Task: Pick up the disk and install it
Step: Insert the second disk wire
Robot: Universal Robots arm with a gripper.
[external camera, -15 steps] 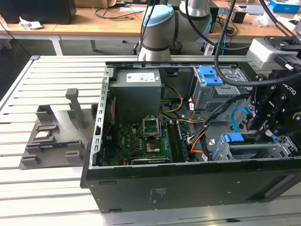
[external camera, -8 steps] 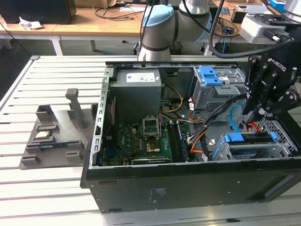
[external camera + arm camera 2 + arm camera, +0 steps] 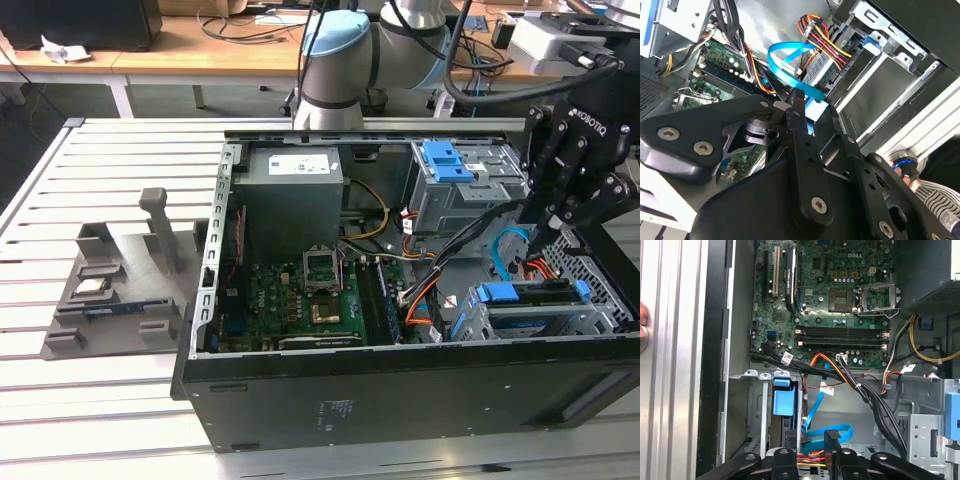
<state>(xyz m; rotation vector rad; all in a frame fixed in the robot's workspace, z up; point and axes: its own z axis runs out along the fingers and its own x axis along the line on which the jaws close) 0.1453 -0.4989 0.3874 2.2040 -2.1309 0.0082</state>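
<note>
Hovering over the open computer case [image 3: 300,400], jaws closed and empty, disk [image 3: 535,293] lying flat in its bay.

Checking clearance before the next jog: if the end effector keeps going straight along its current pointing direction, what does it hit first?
Likely the looped blue flat cable, directly ahead of the end effector in both wrist views. The multicoloured wire bundle lies just beyond. Depth is unclear.

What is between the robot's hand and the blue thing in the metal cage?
In the exterior view, a looped blue flat cable and orange wires lie between the end effector and the disk.
</note>
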